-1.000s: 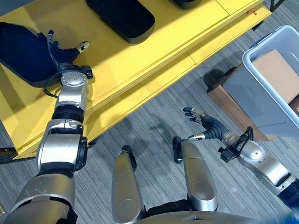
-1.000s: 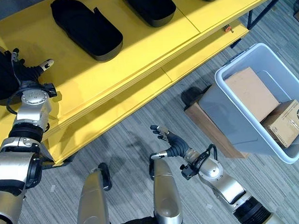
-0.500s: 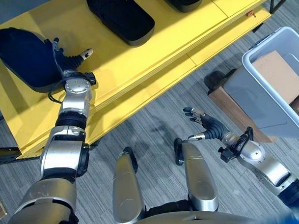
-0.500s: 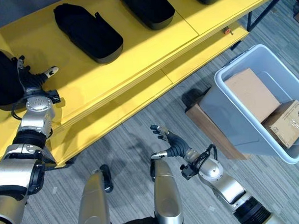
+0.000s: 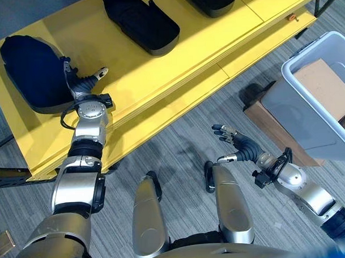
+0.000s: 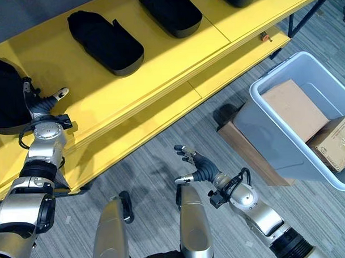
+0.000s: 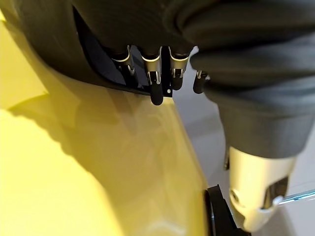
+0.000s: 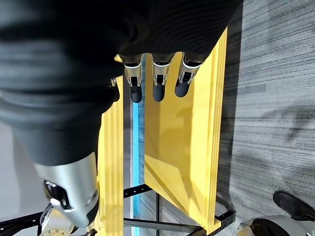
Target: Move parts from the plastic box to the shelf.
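Yellow wooden shelf [image 5: 159,67] now carries the dark blue oval part [image 5: 31,71] at ten o'clock; my left hand [image 5: 80,84] is still against it, fingers straight, shifting it. My right hand [image 5: 235,146] hangs open, empty. Adjusting the dark blue part is next.

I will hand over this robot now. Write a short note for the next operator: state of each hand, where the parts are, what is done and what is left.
Left hand: open, over the yellow shelf, fingers against the dark part at the shelf's left end, not curled round it.
Right hand: open, holds nothing, above the grey carpet in front of the shelf.
Done: the dark part by the left hand lies on the shelf, beside another black part further along.
Left: the grey plastic box on the floor to the right holds two cardboard boxes. Probably next: adjust the dark part by the left hand.
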You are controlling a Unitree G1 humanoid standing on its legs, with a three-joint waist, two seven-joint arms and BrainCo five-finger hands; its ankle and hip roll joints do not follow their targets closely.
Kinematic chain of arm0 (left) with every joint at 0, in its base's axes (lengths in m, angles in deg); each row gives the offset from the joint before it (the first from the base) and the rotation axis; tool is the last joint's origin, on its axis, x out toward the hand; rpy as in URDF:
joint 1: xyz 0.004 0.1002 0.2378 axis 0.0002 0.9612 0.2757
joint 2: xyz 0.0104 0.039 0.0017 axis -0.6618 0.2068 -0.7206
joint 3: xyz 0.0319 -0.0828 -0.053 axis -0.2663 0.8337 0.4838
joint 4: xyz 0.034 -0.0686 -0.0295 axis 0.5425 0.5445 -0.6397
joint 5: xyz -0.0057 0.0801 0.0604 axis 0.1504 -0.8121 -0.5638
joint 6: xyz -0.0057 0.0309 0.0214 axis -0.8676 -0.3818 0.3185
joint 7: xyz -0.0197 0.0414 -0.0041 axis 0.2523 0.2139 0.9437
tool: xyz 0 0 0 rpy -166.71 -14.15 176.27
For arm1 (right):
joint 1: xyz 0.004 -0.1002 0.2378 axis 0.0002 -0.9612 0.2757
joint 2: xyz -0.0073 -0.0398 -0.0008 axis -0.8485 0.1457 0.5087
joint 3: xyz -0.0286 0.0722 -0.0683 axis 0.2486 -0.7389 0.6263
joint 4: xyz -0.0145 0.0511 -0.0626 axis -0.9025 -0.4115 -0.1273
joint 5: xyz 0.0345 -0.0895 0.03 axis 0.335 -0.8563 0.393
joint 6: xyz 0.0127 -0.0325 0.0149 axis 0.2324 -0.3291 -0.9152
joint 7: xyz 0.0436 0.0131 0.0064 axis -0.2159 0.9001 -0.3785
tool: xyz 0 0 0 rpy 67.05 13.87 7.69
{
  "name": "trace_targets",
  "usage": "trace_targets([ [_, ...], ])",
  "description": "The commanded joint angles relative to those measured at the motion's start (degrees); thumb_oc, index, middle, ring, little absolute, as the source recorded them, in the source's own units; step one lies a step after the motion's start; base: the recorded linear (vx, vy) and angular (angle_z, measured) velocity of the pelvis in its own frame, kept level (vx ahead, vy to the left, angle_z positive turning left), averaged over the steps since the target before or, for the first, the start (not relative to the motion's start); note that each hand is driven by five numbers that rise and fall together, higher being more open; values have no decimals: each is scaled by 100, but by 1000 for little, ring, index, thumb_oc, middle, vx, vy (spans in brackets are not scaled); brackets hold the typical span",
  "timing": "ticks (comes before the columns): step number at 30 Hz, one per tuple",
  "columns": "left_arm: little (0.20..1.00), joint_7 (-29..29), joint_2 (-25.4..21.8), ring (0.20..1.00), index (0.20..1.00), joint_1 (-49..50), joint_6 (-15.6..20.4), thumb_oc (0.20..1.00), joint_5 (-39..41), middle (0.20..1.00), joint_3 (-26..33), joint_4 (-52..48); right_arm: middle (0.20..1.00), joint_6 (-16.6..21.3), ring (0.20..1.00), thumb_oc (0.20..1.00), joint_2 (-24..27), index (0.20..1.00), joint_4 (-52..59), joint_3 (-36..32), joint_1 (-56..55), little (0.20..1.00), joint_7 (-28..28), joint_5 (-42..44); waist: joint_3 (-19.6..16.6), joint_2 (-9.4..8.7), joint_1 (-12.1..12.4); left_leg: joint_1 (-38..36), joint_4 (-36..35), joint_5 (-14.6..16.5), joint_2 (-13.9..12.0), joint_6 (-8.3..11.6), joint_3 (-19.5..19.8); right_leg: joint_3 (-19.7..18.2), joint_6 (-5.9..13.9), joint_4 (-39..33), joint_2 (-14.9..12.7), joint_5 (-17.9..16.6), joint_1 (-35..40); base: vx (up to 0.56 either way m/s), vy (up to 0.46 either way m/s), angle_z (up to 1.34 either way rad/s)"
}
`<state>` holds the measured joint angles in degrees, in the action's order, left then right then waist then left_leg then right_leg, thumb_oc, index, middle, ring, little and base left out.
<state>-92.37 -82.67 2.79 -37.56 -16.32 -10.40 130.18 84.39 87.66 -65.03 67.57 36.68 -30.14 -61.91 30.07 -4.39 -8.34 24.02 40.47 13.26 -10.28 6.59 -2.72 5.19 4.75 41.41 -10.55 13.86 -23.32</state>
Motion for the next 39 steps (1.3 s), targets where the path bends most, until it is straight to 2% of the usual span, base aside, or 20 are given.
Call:
trace_targets([
  [1,1000,-27,146,1000,1000,497,-62,1000,25,1000,331,-168,1000,303,1000,1000,-108,1000,7,-77,205,1000,7,119,-28,-89,77,-642,-427,-1411,-443,841,146,-659,966,602,-478,-1744,-297,0,0,0],
  [6,1000,-219,167,1000,1000,369,41,1000,-22,1000,547,-827,1000,315,1000,1000,-121,1000,29,-94,288,1000,87,64,-28,-70,74,-666,-430,-1415,-435,841,142,-665,970,607,-489,-1743,-281,0,0,0],
  [10,1000,-515,56,1000,1000,-443,201,1000,-451,1000,500,-2257,1000,353,1000,1000,-204,1000,40,-110,509,1000,187,-76,-28,-60,60,-612,-512,-1483,-400,841,135,-650,958,570,-530,-1795,-341,-16,-2,3],
  [11,1000,-533,113,1000,1000,-609,234,1000,-526,1000,480,-2667,1000,365,1000,1000,-255,1000,53,-110,557,1000,198,-102,-28,-42,60,-606,-531,-1490,-386,841,135,-643,950,546,-537,-1800,-342,-8,-11,8],
  [12,1000,-534,118,1000,1000,-595,229,1000,-528,1000,480,-2671,1000,365,1000,1000,-255,1000,50,-104,547,1000,197,-102,-28,-37,62,-635,-515,-1443,-398,841,131,-634,947,565,-535,-1754,-314,-9,-14,4],
  [13,1000,-537,318,1000,1000,-659,311,1000,-523,1000,572,-3167,1000,369,1000,1000,-312,1000,47,-64,604,1000,184,-136,-28,-7,70,-601,-567,-1519,-378,841,141,-644,947,514,-538,-1823,-342,0,0,0],
  [14,1000,-538,398,1000,1000,-681,340,1000,-544,1000,603,-3376,1000,368,1000,1000,-332,1000,40,-30,612,1000,179,-156,-28,14,75,-652,-570,-1462,-389,841,132,-632,944,528,-537,-1762,-298,0,0,0],
  [19,1000,-395,797,1000,1000,-494,346,1000,-683,1000,662,-4333,1000,327,1000,1000,-443,1000,41,90,699,1000,142,-204,-28,112,98,-658,-661,-1574,-369,841,137,-679,931,467,-519,-1838,-304,-2,-2,1],
  [22,1000,-99,924,1000,1000,161,266,1000,-806,1000,713,-5067,1000,287,1000,1000,-625,1000,25,95,712,1000,121,-244,-28,226,170,-709,-689,-1601,-392,841,138,-659,914,463,-494,-1835,-221,-7,-4,2],
  [32,1000,340,1055,1000,1000,1868,104,1000,-1005,1000,1020,-5640,1000,170,1000,1000,-980,1000,-1,16,603,1000,6,-297,-28,371,387,-977,-858,-1720,-487,841,49,-608,823,382,-464,-1868,57,-8,-8,4],
  [39,1000,417,1126,1000,1000,2044,111,1000,-942,1000,1040,-5665,1000,157,1000,1000,-1039,1000,29,-24,550,1000,-30,-304,-28,405,421,-1071,-984,-1749,-491,841,59,-572,795,285,-451,-1884,124,-2,-2,1],
])
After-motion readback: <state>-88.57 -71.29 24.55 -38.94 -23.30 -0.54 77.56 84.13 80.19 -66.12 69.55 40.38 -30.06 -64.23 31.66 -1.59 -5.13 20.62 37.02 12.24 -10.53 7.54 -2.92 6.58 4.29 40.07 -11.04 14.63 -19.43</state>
